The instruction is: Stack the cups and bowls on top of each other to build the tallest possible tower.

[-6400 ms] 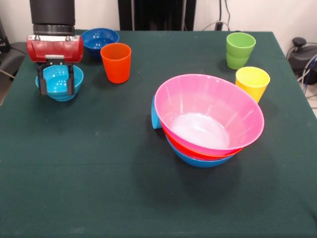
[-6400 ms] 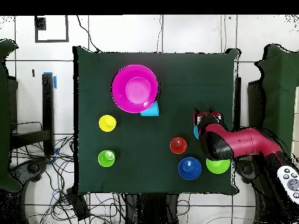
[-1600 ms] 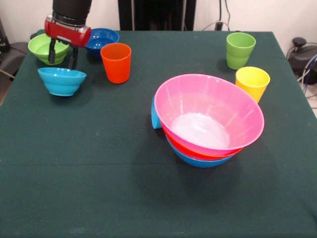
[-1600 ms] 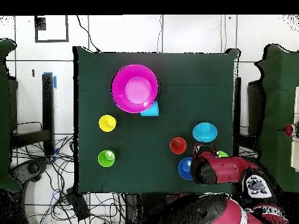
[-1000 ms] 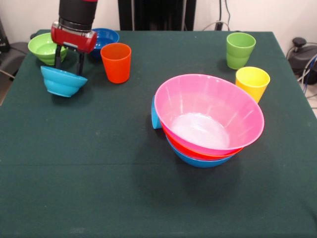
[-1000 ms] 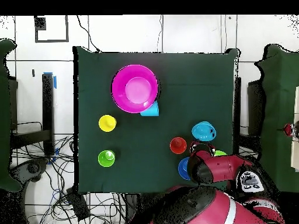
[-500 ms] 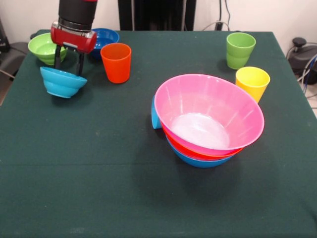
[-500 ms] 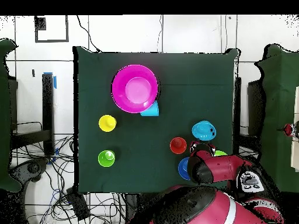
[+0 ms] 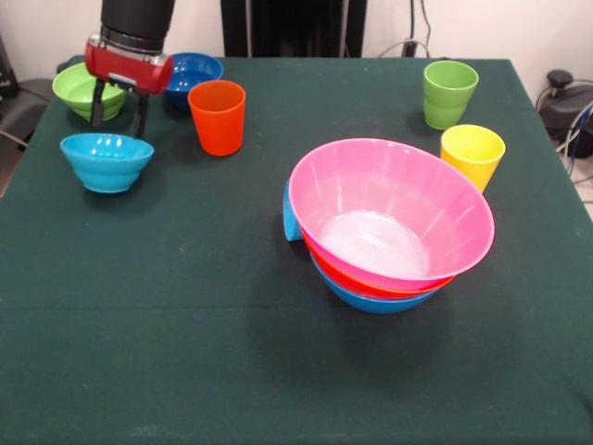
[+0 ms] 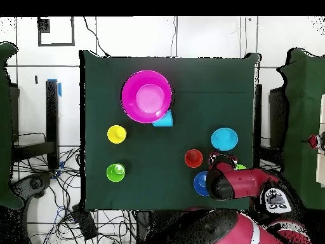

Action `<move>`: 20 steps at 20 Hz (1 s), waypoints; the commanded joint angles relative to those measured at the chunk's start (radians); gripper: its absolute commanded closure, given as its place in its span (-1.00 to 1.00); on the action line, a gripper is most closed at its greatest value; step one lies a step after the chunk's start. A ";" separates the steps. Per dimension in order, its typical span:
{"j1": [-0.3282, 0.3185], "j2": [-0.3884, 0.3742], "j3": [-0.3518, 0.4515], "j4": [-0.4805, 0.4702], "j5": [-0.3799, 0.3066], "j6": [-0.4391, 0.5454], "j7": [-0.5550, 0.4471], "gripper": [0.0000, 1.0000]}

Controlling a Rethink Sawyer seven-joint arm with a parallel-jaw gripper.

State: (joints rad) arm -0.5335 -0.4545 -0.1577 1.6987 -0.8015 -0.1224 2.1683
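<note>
Black cylindrical arm (image 9: 137, 19) — glossy red wrist, black gripper (image 9: 117, 109)

Scattered cups (image 9: 217, 117), bowls (image 9: 107, 161), nested tower (image 9: 390, 225)

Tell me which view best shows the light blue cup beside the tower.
The overhead view: the light blue cup shows as a wedge lying against the rim of the pink bowl, so its place is clear. The front view gives only a thin sliver, the rest hidden behind the tower.

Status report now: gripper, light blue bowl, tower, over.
Gripper open, empty, just behind light blue bowl. Bowl upright on table, free. Tower: pink on orange on blue. Orange cup beside gripper.
</note>
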 commanded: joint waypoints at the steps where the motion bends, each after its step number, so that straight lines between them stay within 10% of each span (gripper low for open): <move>1: -0.012 -0.037 0.132 -0.006 -0.037 0.019 0.023 -1.00; 13: -0.053 -0.038 0.184 0.006 -0.042 0.014 0.026 -1.00; 20: 0.024 0.034 0.069 -0.063 -0.021 -0.156 0.028 -1.00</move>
State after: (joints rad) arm -0.5623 -0.4900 -0.1439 1.6978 -0.8015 -0.1719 2.1683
